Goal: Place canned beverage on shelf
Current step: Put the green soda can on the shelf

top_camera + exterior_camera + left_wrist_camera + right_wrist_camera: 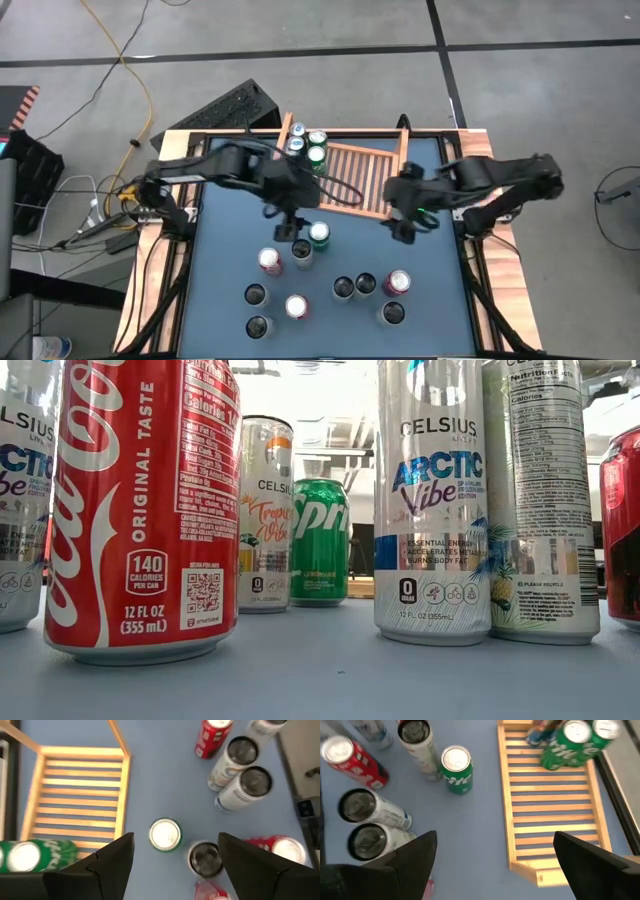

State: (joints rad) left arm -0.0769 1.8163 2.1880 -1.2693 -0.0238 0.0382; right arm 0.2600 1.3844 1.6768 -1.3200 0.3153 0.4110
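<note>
The wooden shelf (355, 178) lies at the table's far middle, with several cans (306, 145) standing in its far left corner; two of them are green Sprite cans (570, 742). My left gripper (288, 228) hangs open above the loose cans just in front of the shelf's left part. In the left wrist view a green Sprite can (165, 834) and a dark-topped can (205, 859) stand upright on the table below its spread fingers (175, 852), which touch neither. My right gripper (403, 228) hangs open and empty above the shelf's near right corner (535, 870).
Several more cans stand upright on the blue table top (225, 235) toward its near edge, among them a red one (270, 261), a red one (397, 283) and dark-topped ones (343, 288). The low view shows a Coca-Cola can (140, 510) and Celsius cans (435, 510) close up.
</note>
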